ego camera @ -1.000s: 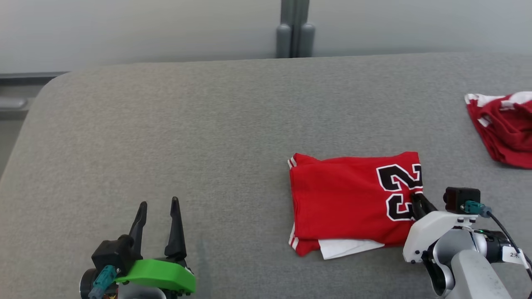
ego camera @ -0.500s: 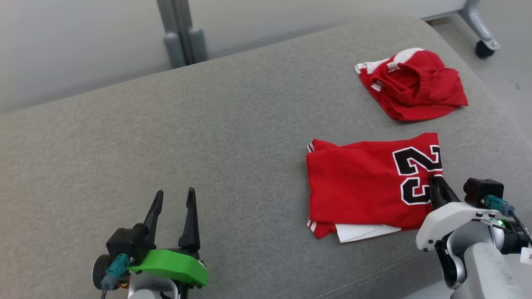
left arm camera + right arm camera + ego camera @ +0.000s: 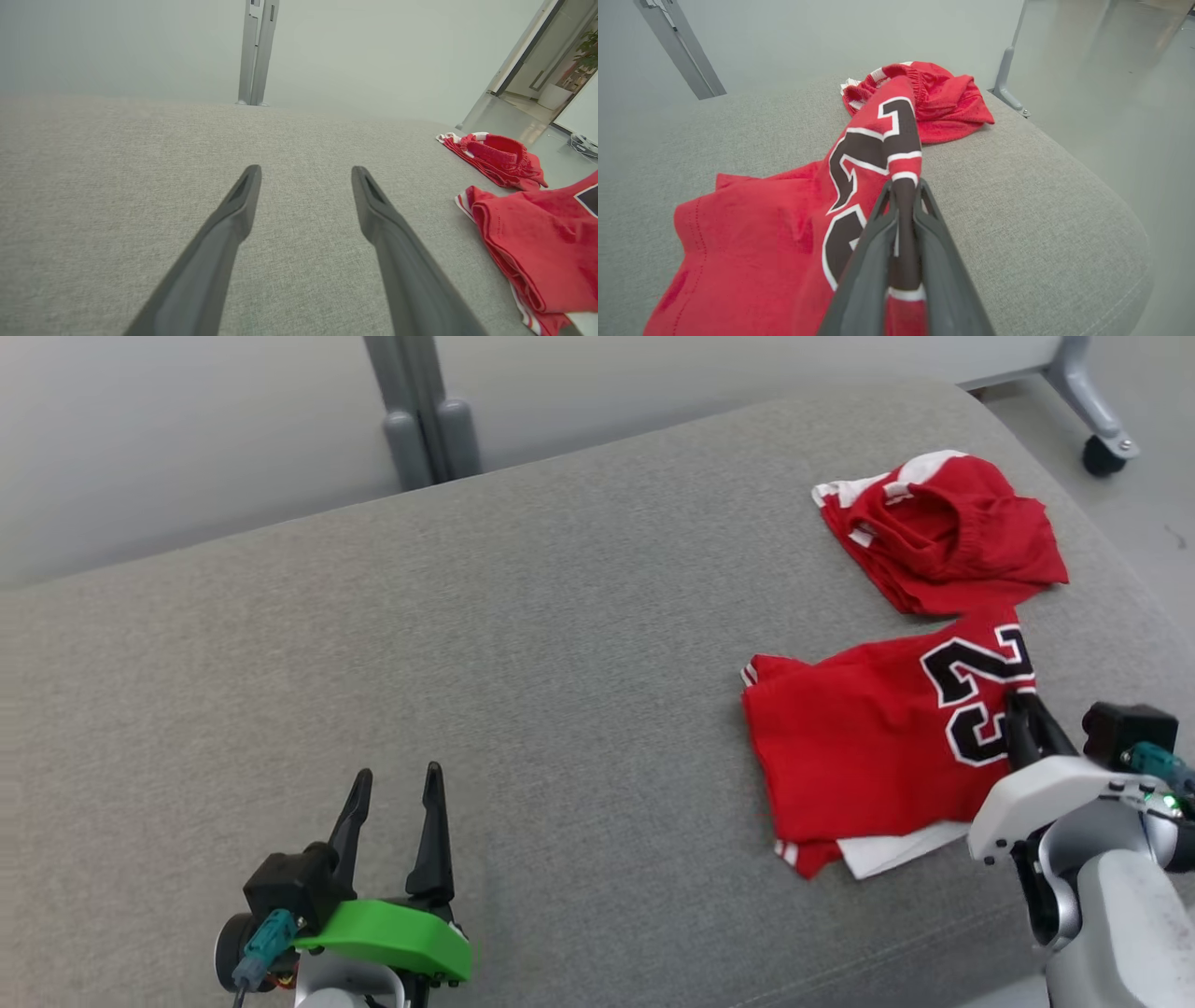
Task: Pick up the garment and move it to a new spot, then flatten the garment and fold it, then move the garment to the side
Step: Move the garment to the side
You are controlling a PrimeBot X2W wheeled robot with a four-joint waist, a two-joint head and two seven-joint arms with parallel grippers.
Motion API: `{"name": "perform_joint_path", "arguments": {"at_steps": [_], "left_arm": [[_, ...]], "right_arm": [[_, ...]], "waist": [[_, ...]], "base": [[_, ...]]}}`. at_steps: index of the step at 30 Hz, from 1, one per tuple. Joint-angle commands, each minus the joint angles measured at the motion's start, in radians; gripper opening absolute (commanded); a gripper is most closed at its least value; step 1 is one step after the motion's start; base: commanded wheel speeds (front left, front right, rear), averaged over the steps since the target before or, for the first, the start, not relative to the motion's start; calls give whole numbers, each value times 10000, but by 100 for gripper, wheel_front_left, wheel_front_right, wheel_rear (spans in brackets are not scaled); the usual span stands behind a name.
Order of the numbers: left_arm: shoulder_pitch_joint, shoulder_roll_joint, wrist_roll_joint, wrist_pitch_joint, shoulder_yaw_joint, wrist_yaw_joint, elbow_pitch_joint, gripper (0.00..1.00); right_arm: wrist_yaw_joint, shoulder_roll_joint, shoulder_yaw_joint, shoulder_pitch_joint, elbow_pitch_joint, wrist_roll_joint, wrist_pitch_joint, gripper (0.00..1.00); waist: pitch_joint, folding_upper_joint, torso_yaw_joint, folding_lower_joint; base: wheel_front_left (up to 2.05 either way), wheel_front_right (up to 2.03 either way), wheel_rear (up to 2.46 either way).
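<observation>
Lower left of the head view: left gripper [image 3: 398,773], fingers spread wide with nothing between them, over the bare grey padded table [image 3: 467,644] and well apart from any cloth. Behind the table's far edge, left of centre, a grey upright post [image 3: 420,411]. Further right, on the table's right half, the red jersey [image 3: 868,747], folded into a rough rectangle. Long axis left to right across the head view, tilted upward toward the right. Left end with white-striped corners, flat on the padding. Right end with a black number 23 [image 3: 980,695], pointing up and right toward a crumpled pair of red shorts [image 3: 952,537] near the table's far right corner. Upper right corner of the jersey just beside the shorts' near edge; touching or not, cannot tell. Under the jersey's near edge, a white layer [image 3: 896,849] sticking out. At the numbered end, right gripper [image 3: 1019,702], fingers pressed together on a pinch of the jersey's right edge, cloth drawn up there into a narrow ridge in the right wrist view. Far right, beyond the table on the floor, a black caster [image 3: 1103,457] on a grey leg.
</observation>
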Motion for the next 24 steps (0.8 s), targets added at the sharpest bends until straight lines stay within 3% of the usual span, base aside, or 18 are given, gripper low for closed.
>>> {"name": "perform_joint_path", "arguments": {"at_steps": [1,12,24], "left_arm": [[168,46,-57,-50,67,65,-22,100],[-133,209,-37,-127,354,154,-297,100],[-550,361,144,-170,377,130,-419,100]], "right_arm": [[-20,-156,23,-318,-132,-95,109,0],[-20,-1631,-103,-2750,430,-122,804,0],[-20,-3465,-1409,-4099,1795,-694,455,0]], "waist": [[-354,-1,1112,0],[356,-1,2250,0],[1391,-1,2953,0]], "base": [[0,0,0],[0,0,0],[0,0,0]]}}
